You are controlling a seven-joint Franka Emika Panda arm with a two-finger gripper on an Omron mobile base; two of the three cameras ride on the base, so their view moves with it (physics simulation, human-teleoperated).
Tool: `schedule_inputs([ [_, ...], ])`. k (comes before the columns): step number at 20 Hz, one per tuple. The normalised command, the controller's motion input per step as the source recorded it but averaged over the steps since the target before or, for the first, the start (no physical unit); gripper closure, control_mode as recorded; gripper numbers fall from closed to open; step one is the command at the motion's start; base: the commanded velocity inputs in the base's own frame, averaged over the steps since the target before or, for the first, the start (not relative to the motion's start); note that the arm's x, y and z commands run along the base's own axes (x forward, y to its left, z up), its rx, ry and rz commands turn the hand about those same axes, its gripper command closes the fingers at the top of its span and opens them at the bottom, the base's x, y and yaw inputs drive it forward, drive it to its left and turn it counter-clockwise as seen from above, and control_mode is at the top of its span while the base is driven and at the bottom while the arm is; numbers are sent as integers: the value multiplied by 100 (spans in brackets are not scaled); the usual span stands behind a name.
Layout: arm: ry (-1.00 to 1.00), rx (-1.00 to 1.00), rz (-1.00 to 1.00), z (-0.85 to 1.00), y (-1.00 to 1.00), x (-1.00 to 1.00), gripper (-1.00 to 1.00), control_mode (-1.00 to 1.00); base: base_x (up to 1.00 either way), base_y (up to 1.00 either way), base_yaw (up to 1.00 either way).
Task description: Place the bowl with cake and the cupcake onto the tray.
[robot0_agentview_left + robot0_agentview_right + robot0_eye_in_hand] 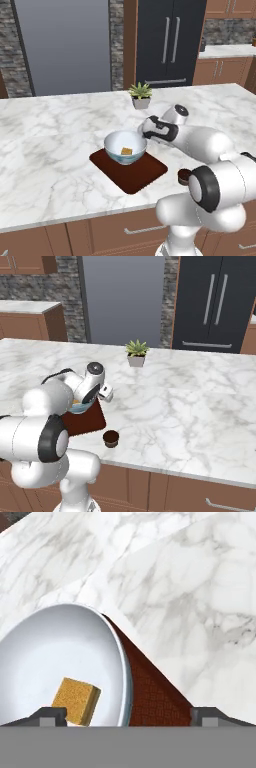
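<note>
The wide bowl (125, 146), white inside and pale blue-grey outside, rests on the dark reddish-brown tray (137, 176) near the counter's front. The tan cake (126, 150) cube lies in it. My gripper (145, 131) hovers at the bowl's right rim, open and holding nothing. In the hand view the gripper (127, 717) straddles the rim of the bowl (50, 652), its two tips far apart, with the cake (76, 700) near the left tip and the tray (150, 694) under the rim. The dark brown cupcake (184, 175) stands on the marble right of the tray, also seen as the cupcake (111, 438) in the right base view.
A small potted plant (141, 96) stands on the marble counter (50, 135) behind the bowl. The counter's front edge runs just below the tray. My own arm hides most of the bowl (79, 406) and tray (87, 421) in the right base view.
</note>
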Motion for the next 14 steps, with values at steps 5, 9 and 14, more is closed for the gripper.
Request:
schedule_inputs([
  [5,0,-13,0,15,-32,-35,-100,-100,0,0,0],
  [9,0,-10,0,2,-34,-33,-100,-100,0,0,0],
  [14,0,-9,0,0,-40,-35,-100,-100,0,0,0],
])
